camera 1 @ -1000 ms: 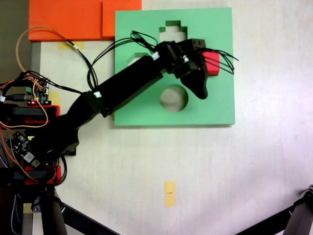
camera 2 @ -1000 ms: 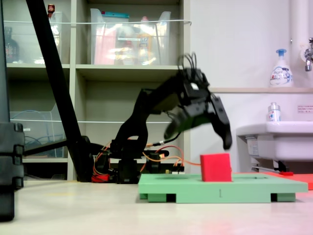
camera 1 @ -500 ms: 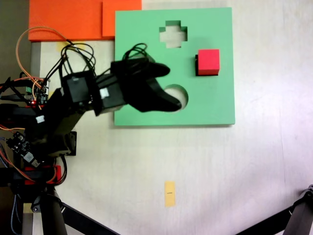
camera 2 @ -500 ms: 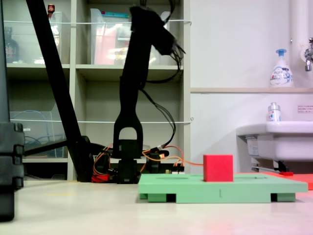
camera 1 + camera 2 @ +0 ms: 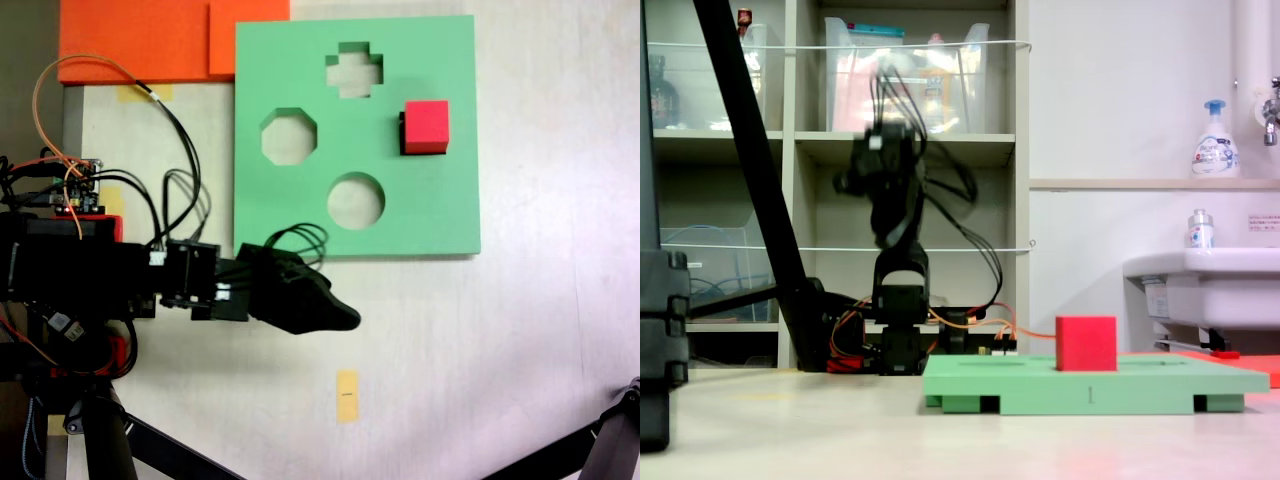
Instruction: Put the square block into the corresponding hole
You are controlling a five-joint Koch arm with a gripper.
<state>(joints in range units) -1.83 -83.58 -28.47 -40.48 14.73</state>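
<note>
The red block [image 5: 426,125] sits on the green board [image 5: 440,210], and from above a dark sliver of the square hole [image 5: 402,134] shows along its left edge. That suggests it is seated in the hole, or at least standing squarely over it. From the side the block [image 5: 1086,343] rises well above the board [image 5: 1095,383]. This fits a thin board with shallow cutouts, though how deep the block sits cannot be told.

The arm is folded close to its base, and the gripper [image 5: 325,312] hangs over bare tabletop [image 5: 500,350] below the board's lower edge, well apart from the block. The arm is still moving, with nothing carried. From above, one dark pointed tip is plain, with the other jaw likely behind it. In the side view the arm is a blur, so whether the jaws are spread or pressed together cannot be told.

The octagonal cutout [image 5: 289,137], the round one [image 5: 356,200] and the cross-shaped one [image 5: 354,70] are empty. A small yellow tape strip [image 5: 347,395] lies on the tabletop — probably a placement marker. The task looks essentially done.
</note>
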